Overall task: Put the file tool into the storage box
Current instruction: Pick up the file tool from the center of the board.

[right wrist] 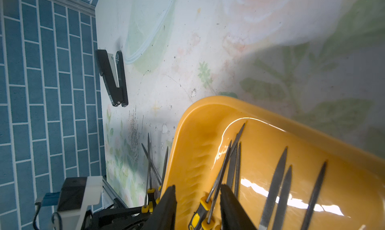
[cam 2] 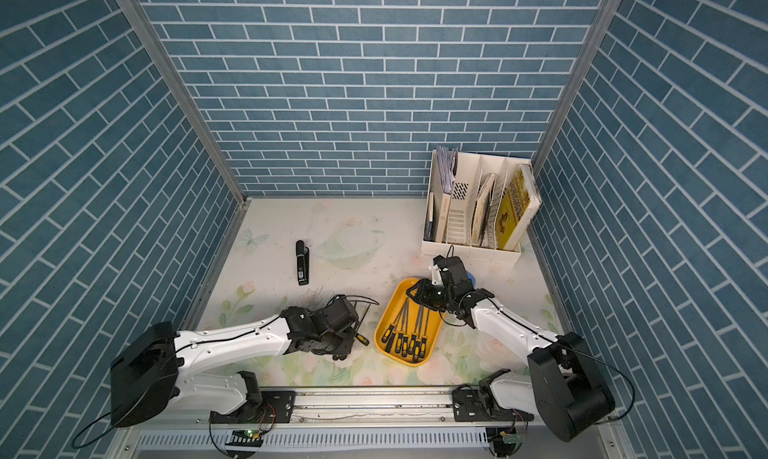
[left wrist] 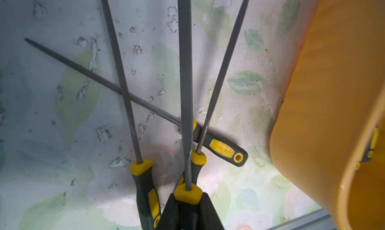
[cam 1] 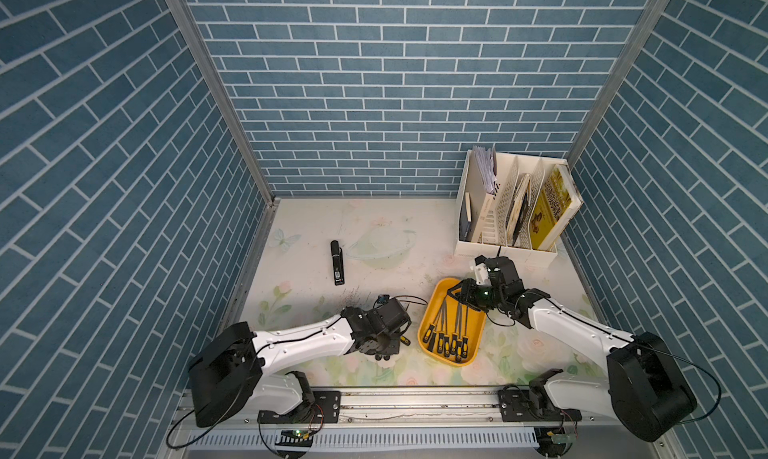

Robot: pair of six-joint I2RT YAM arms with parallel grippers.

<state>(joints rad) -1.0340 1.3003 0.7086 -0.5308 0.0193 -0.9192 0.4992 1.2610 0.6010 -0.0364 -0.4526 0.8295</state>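
Note:
My left gripper is shut on the yellow collar of a file tool whose grey blade points away over the table. Three more files lie next to it, one crossing under the others. In both top views this gripper sits low, just left of the storage box, a shallow yellow-orange tray. Several files lie inside it. My right gripper hangs open over the tray's far end, with two file handles below its gap.
A black stapler lies at the far left of the table. A tall white divided book rack stands at the back right, close behind the right wrist. Blue brick walls enclose three sides.

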